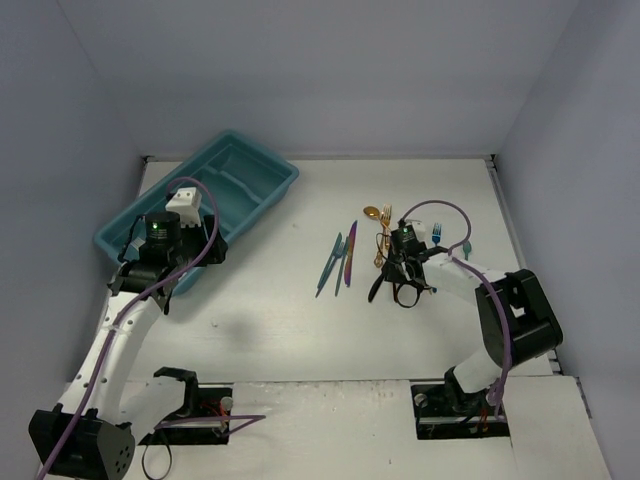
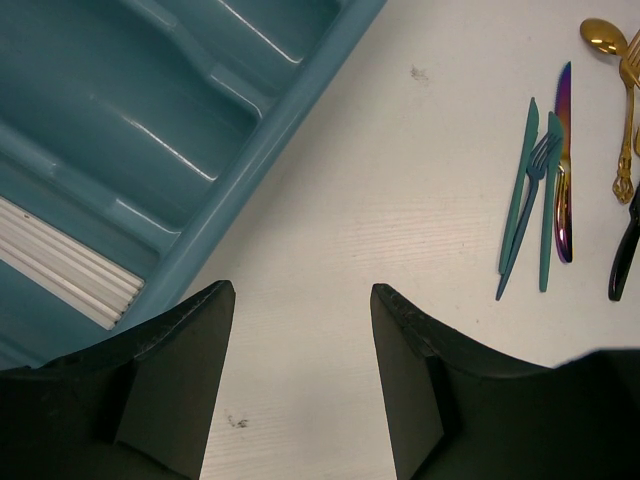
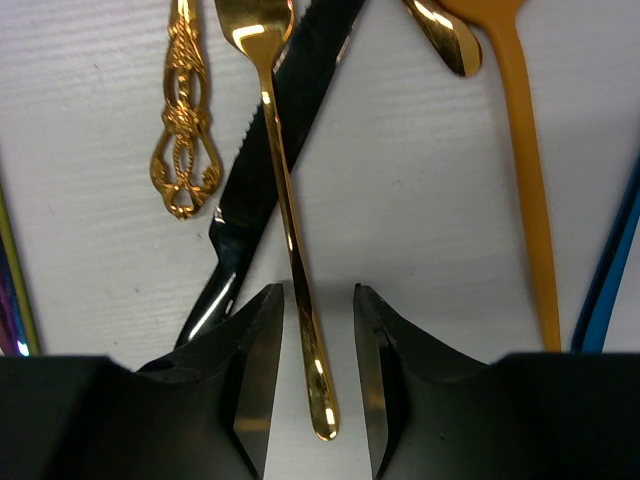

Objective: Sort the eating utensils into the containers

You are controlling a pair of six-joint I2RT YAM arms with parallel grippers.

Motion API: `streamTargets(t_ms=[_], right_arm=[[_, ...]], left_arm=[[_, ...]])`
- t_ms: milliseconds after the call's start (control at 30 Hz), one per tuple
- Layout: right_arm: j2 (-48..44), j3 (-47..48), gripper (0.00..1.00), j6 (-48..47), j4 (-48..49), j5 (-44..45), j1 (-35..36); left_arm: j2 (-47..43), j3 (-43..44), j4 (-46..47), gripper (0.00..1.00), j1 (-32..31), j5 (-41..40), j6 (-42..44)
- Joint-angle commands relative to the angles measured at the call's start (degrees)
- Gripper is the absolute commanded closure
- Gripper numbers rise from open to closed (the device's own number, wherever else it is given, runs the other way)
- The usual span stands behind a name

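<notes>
Right tool [image 3: 318, 292] — astride gold utensil [image 3: 279, 180], head cropped

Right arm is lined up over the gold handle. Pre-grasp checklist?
1. Slim gold metal utensil handle between right end effector fingers: ok.
2. Jaws closed on it: not ok, gaps show on both sides.
3. Black knife clear of the pinch: not ok, it crosses under the gold handle and runs beneath one finger.
4. Left end effector open and empty: ok.
5. Teal plastic cutlery tray has a free compartment: ok.
</notes>
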Motion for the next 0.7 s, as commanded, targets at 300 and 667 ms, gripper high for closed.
streamTargets(t_ms=[300,667], right_arm=[[8.31,4.28,0.75,-0.94,3.23,2.17,-0.34],[5.58,7.56,1.0,-4.12,3.22,2.53,-0.07]], left_arm=[[-0.16,1.92,3.85,0.46,-0.29,0.25,0.6],[0.1,1.97,4.64,0.46,-0.58,2.26,-1.37]])
